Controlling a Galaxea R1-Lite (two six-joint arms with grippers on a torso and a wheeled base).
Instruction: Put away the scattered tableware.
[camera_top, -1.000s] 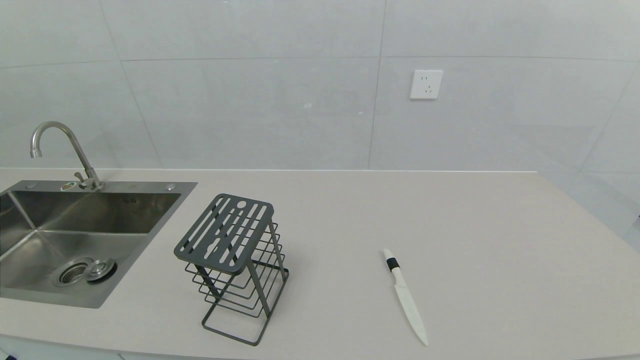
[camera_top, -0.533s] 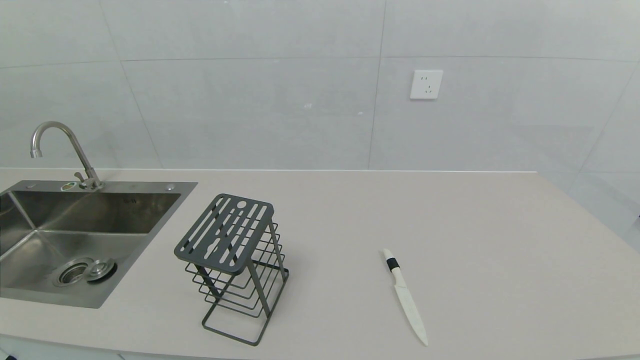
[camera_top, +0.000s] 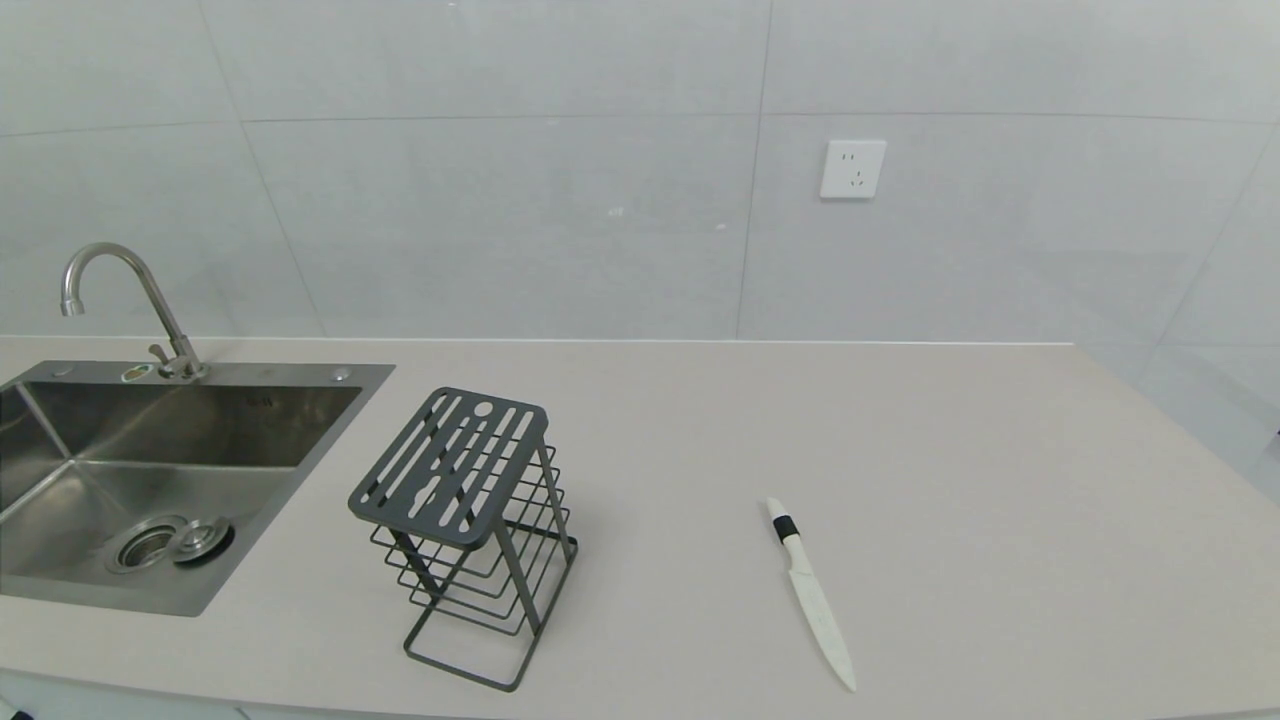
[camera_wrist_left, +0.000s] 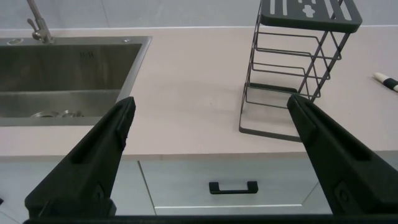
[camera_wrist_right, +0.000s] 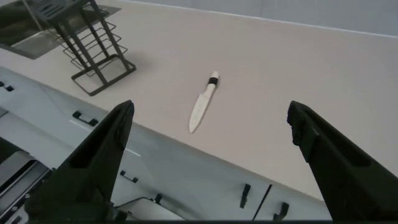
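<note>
while left gripper (camera_wrist_left: 210, 102) and right gripper (camera_wrist_right: 210, 107) hang spread, empty, the flat-lying white black-banded knife (camera_top: 810, 595) could skid when pinched or miss the dark slotted wire rack (camera_top: 450, 465).

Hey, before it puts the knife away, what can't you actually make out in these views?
Knife: left wrist view, cut off by the frame edge; just its handle end shows.
Sink: head view, its left part cut off by the frame edge.
Rack: right wrist view, its top cut off by the frame edge.
Blade's sharp side: too small to tell in the head view.
</note>
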